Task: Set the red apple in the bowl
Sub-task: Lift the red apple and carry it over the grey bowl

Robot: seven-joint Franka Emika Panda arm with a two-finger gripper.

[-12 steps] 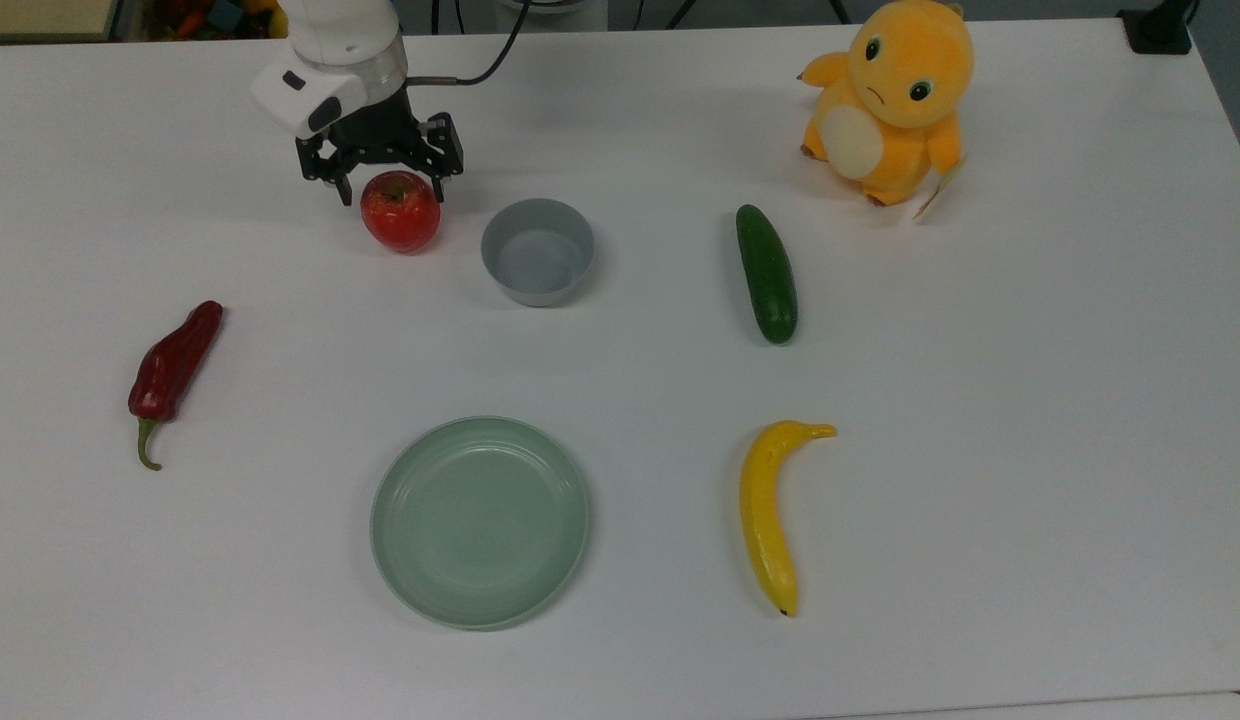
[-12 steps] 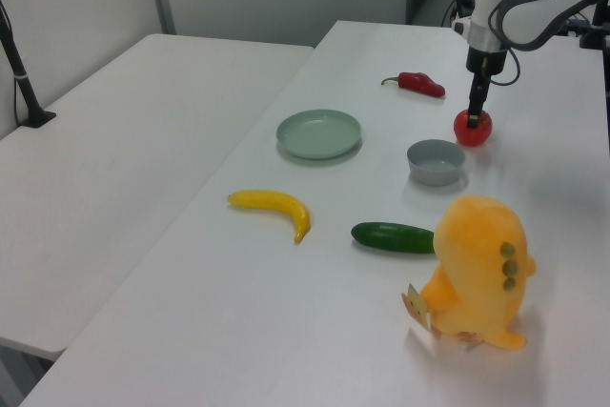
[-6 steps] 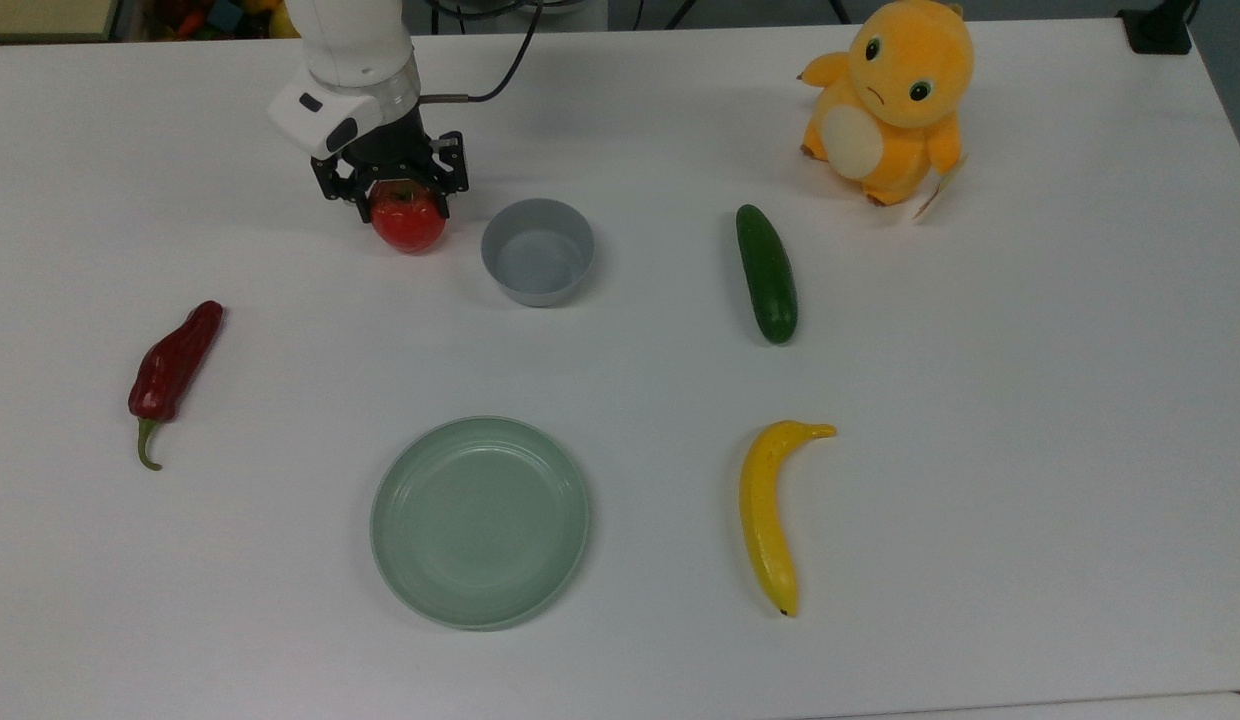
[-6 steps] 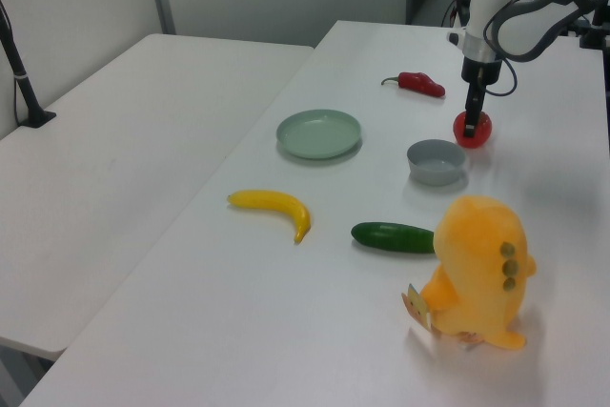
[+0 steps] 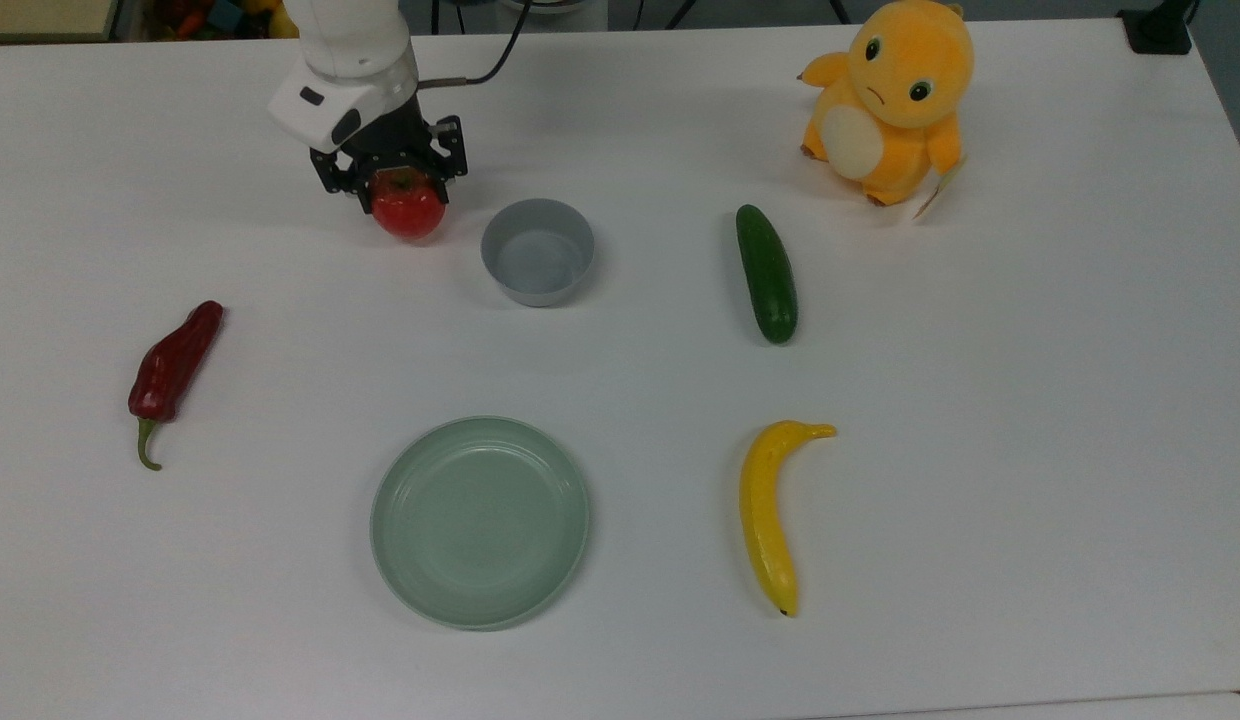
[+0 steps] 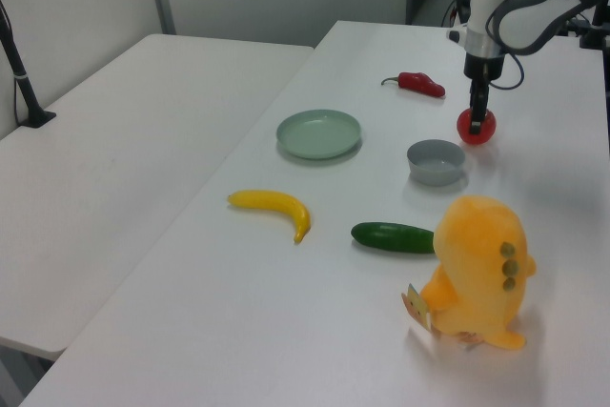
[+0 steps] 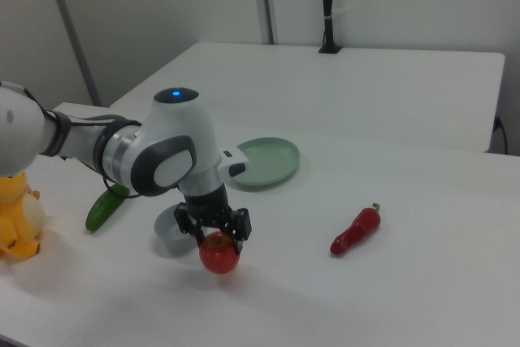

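The red apple (image 5: 410,210) (image 6: 476,128) (image 7: 219,254) is held just off the white table, at the back of the top view's left half. My gripper (image 5: 404,189) (image 6: 477,114) (image 7: 217,236) comes down on it from above, shut on the apple with a black finger on either side. The grey bowl (image 5: 538,292) (image 6: 436,167) (image 7: 165,234) stands empty, close beside the apple on the top view's right. In the right view the gripper and apple hide part of the bowl.
A dark red chili pepper (image 5: 170,370) lies at the top view's left. In front are a pale green plate (image 5: 382,520) and a banana (image 5: 765,515). A cucumber (image 5: 766,272) and an orange plush toy (image 5: 885,100) sit to the top view's right of the bowl.
The gripper came down over the apple and shut on it. The apple has since risen slightly off the table.
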